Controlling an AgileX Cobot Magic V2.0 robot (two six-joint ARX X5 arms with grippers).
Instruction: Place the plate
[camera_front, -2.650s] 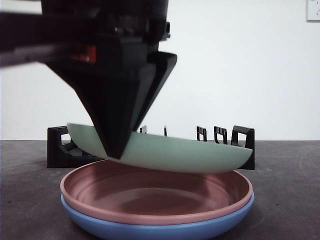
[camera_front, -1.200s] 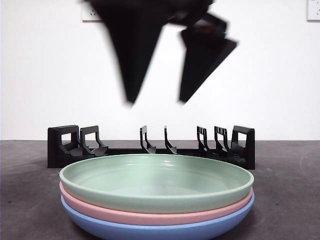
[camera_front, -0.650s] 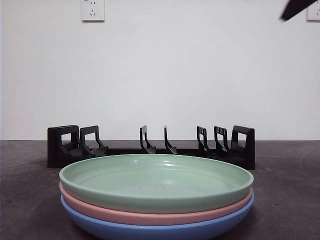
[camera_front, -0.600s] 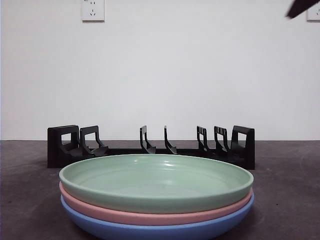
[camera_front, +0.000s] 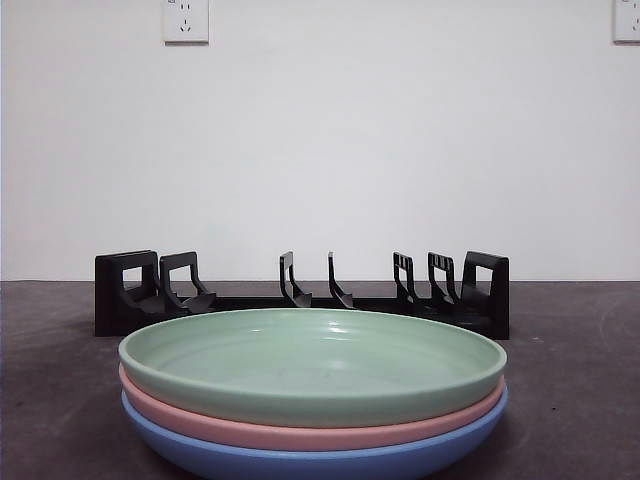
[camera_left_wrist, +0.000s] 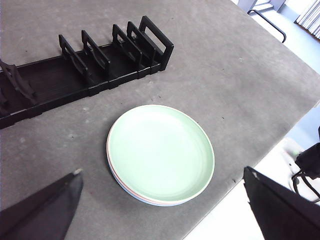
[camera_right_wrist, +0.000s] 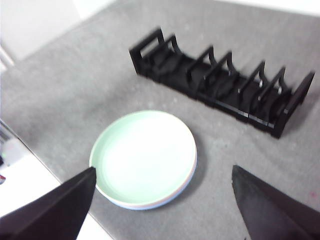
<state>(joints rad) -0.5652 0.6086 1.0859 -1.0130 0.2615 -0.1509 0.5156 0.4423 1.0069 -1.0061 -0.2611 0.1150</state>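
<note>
Pale green round plate (camera_front: 312, 365) lay flat atop pink and blue plates, just before the black slotted rack (camera_front: 300, 293) — below both grippers, left (camera_left_wrist: 162, 202) and right (camera_right_wrist: 162, 202), spread wide, empty, equally removed.

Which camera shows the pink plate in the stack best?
The front view: the pink plate shows as a clear band between the green plate and blue plate. Both wrist views show only a thin edge under the green one.
</note>
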